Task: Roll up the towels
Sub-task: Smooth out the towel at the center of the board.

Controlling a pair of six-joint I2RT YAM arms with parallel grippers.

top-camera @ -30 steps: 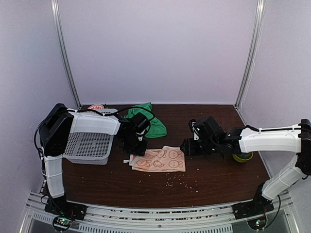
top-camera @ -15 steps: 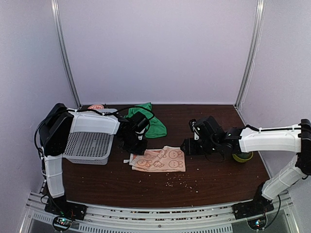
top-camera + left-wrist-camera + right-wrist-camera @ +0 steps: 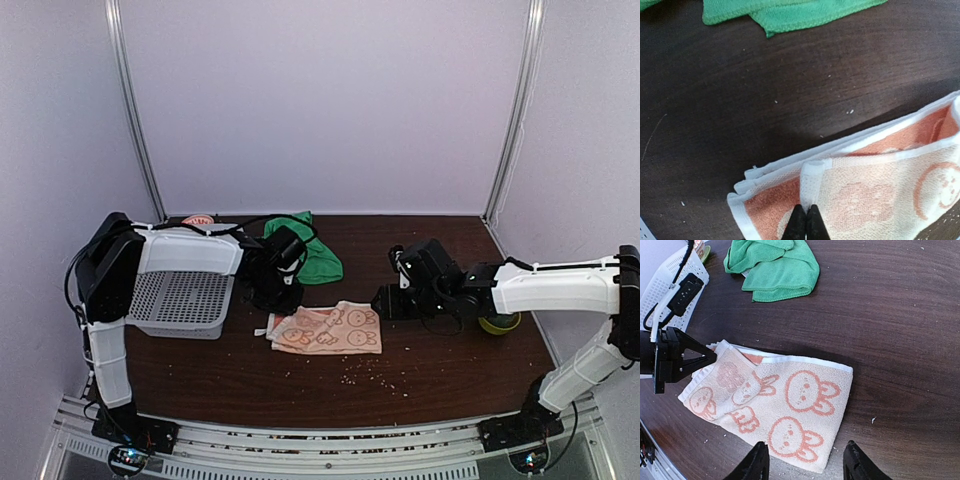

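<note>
**While the left tool pinched the 9 o'clock end, the roll had not begun**

Since the pinkish-beige, orange-printed terry towel [image 3: 325, 330] lay folded flat near the middle of the dark brown wooden counter [image 3: 200, 370], no turn of the roll looked made yet. The left tool [image 3: 807, 222] was closed, its tips together on a raised fold at the towel's 9 o'clock end. The right tool [image 3: 807, 467] hung wide open by the 3 o'clock end, gripping nothing. In the top view the towel's long axis ran from 9 to 3 o'clock, tipped slightly, with its loose layered edges pointing to 9. A good roll would probably need every layer caught in the pinch and the end turned over tightly toward 3 o'clock. The right tool could press the far end so the cloth did not slide. The crumpled plain bright green towel [image 3: 310, 262] sat apart at 12 o'clock, untouched.
</note>
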